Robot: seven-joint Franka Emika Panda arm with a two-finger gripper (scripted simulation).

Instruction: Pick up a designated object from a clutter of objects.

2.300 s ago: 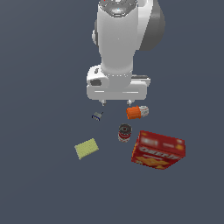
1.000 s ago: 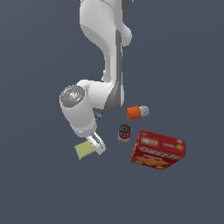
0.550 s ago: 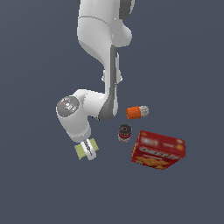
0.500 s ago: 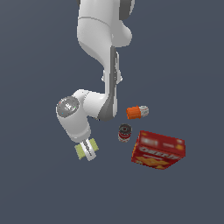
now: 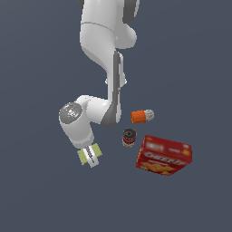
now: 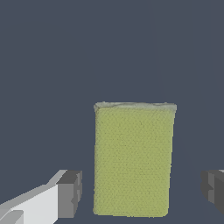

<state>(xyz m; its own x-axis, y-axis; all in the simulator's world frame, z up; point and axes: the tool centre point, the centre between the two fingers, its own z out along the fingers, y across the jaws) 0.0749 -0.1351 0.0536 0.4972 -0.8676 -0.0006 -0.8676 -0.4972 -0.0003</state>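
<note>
The designated object, a flat pale yellow-green block (image 5: 83, 157), lies on the dark floor at the exterior view's lower left. It fills the middle of the wrist view (image 6: 131, 159). My gripper (image 5: 91, 157) is right down over it. In the wrist view the gripper (image 6: 142, 190) is open, with one grey fingertip (image 6: 70, 194) on each side of the block and a gap to it on both sides. The clutter also holds a small dark can (image 5: 129, 137), an orange cylinder with a white end (image 5: 142, 116) and a large red cracker box (image 5: 164, 155). The tiny blue-grey item is hidden.
The can, cylinder and red box lie to the exterior view's right of the block, apart from it. My white arm (image 5: 97, 111) bends down over the area between them.
My arm has swung to the exterior view's left and come down over the yellow-green block. In the last half second it has barely moved.
</note>
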